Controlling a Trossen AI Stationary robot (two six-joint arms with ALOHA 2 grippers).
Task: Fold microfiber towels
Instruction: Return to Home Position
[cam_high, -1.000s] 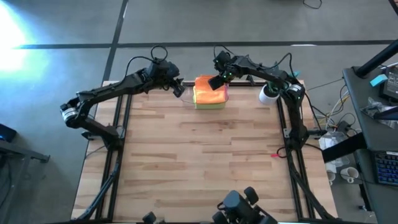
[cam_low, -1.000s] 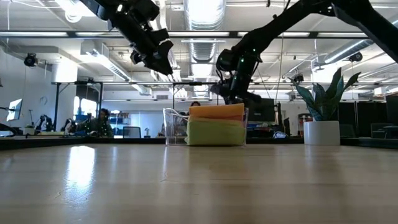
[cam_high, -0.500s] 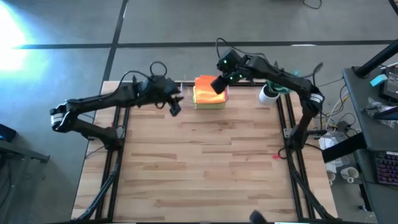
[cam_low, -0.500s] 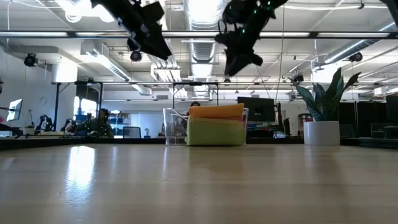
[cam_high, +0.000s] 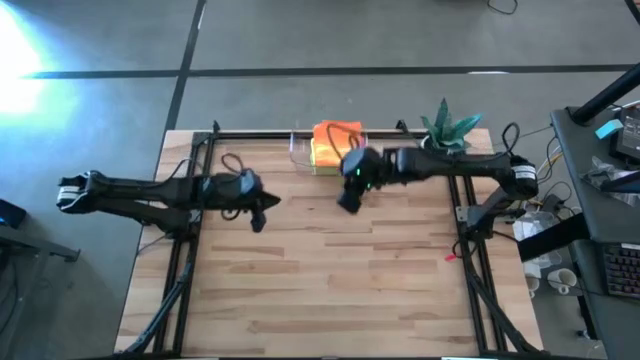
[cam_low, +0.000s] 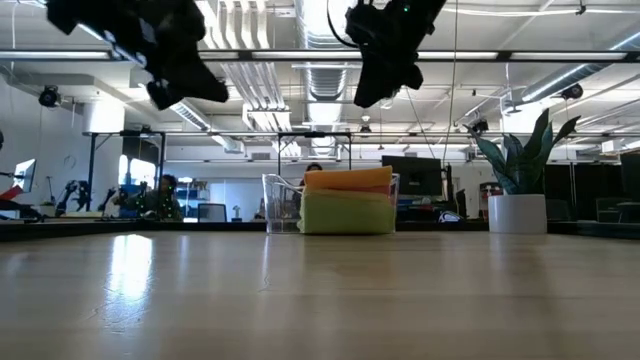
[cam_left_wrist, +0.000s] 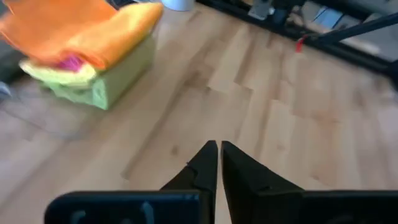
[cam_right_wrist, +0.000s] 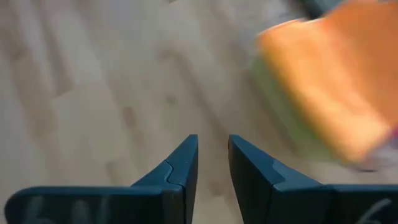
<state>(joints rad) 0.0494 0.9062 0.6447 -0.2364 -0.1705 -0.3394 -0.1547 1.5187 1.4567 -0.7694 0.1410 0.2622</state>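
- Where are the towels?
- Stacked in the clear bin (cam_low: 281, 205) at the far edge of the surface (cam_high: 320, 280). The orange towel (cam_high: 335, 135) is on top, the pink towel (cam_left_wrist: 69, 62) peeks out under it, and a lime green towel (cam_low: 345, 214) lies beneath.
- And the claws?
- Both are empty, above bare wood. The left claw (cam_left_wrist: 219, 151) has its fingers all but touching, well apart from the bin. The right claw (cam_right_wrist: 212, 142) shows a narrow gap, near the bin's front
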